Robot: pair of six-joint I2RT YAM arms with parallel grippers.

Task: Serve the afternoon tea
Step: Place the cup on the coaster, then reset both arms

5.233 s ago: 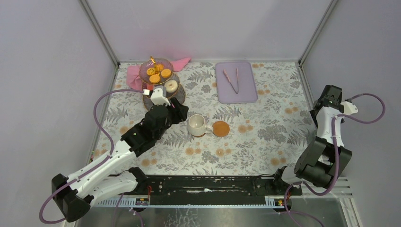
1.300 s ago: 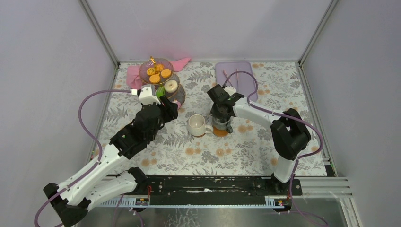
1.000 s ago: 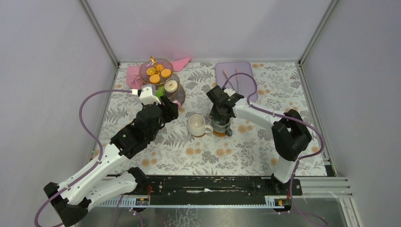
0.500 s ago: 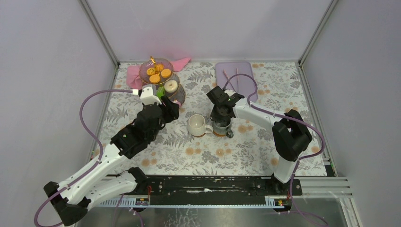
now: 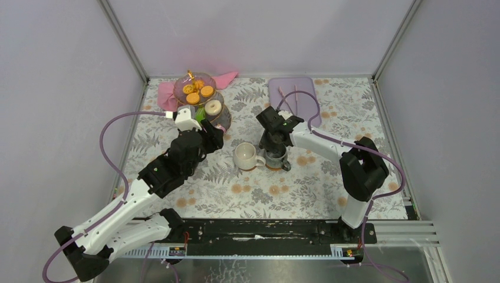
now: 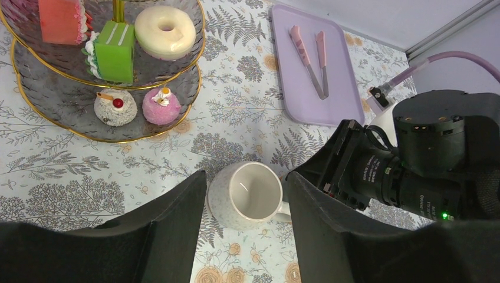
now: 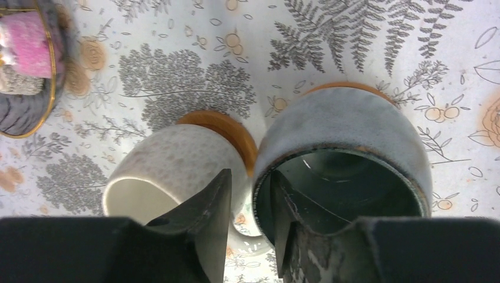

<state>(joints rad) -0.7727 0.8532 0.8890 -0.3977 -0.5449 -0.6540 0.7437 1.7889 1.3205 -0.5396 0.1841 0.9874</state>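
grey-green mug point(image 5: 276, 157) upright on an orange coaster point(image 7: 348, 87), mid-table, just beside the cream mug point(image 5: 244, 155); touching or not, cannot tell. right gripper point(image 7: 250, 177) straddling the near rim wall, one finger inside, one outside in the gap between the mugs, jaws slightly apart, not pinching. left gripper point(image 6: 244, 180) hovering to the left of the cream mug, jaws wide, holding nothing. three-tier stand point(image 5: 200, 101) with pastries point(image 6: 115, 50) at the far left, apart from both mugs. judged handling: stiff ceramic-looking wall, matte outside, glossy and likely slick inside, fairly heavy for a rim pinch, prone to chipping if knocked. best hold probably the wall itself, fingers set deep and square; little room on the cream-mug side.
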